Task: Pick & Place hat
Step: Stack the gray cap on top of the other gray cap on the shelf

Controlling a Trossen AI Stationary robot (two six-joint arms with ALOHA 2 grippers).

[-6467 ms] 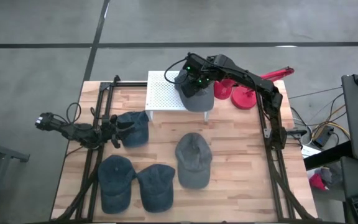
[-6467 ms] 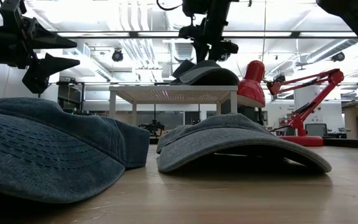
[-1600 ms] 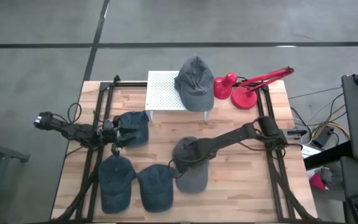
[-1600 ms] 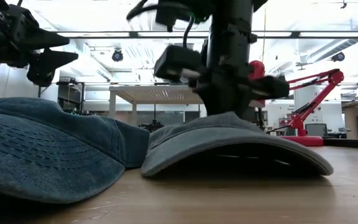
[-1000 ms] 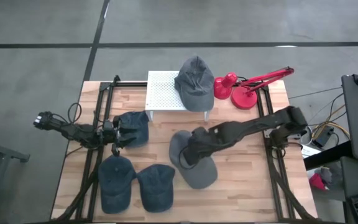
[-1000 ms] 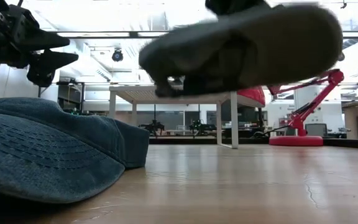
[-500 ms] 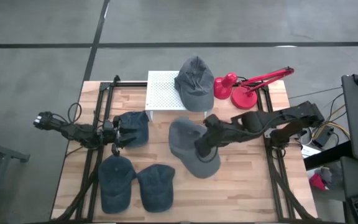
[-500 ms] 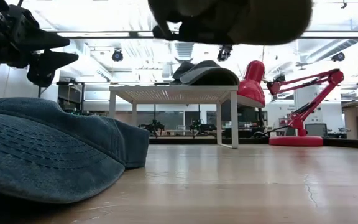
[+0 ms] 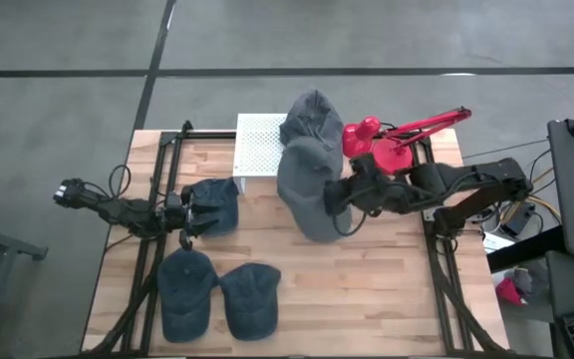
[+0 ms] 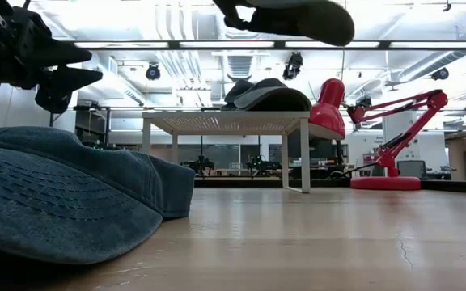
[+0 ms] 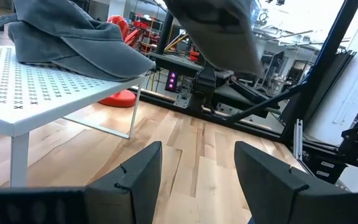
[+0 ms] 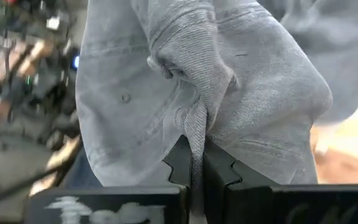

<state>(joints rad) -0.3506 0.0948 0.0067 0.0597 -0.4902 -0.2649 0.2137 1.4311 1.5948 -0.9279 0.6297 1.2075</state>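
Observation:
My right gripper point(image 9: 339, 195) is shut on a grey cap point(image 9: 305, 187) held in the air just in front of the white perforated stand point(image 9: 259, 148). The cap also shows at the top of the low view point(image 10: 294, 16) and in the right wrist view point(image 12: 185, 74). A second grey cap point(image 9: 313, 118) rests crown-up on the stand's right end. My left gripper point(image 11: 197, 180) is open and empty, raised above the table at the left beside a blue cap point(image 9: 215, 203). My right gripper pinches a bunched fold of the grey cap's crown cloth point(image 12: 195, 134) between its two fingers. The fingers come roughly level from the table's right side. The cap is lifted clear of the table, high above it.
Two more blue caps point(image 9: 185, 289) point(image 9: 251, 299) lie near the front left of the table. A red desk lamp point(image 9: 387, 150) stands at the far right beside the stand. Bare wood lies at the table's middle and front right point(image 9: 367, 289).
My right gripper has risen and gone toward the table's far edge and the white stand, carrying the grey cap. The cap, clear of the table a second ago, now hangs higher and close to the stand's front edge.

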